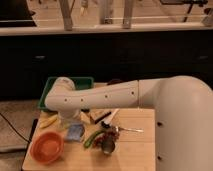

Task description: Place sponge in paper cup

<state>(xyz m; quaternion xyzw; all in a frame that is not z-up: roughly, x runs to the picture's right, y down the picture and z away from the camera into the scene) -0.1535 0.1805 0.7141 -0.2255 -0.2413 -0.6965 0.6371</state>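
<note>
The light-blue sponge (75, 131) lies flat on the wooden table (135, 155), between the orange bowl (47, 147) and a long green vegetable (92, 138). My white arm (100, 96) reaches in from the right and bends down at the left. My gripper (69, 120) hangs under the arm's end, just above and behind the sponge. A whitish shape sits at that spot, and I cannot tell whether it is the paper cup or part of the gripper.
A green tray (49, 94) stands behind the table's left end. A yellow banana (48, 121) lies left of the gripper. A metal cup (107, 147), a spoon (125, 129) and a dark block (98, 116) lie mid-table.
</note>
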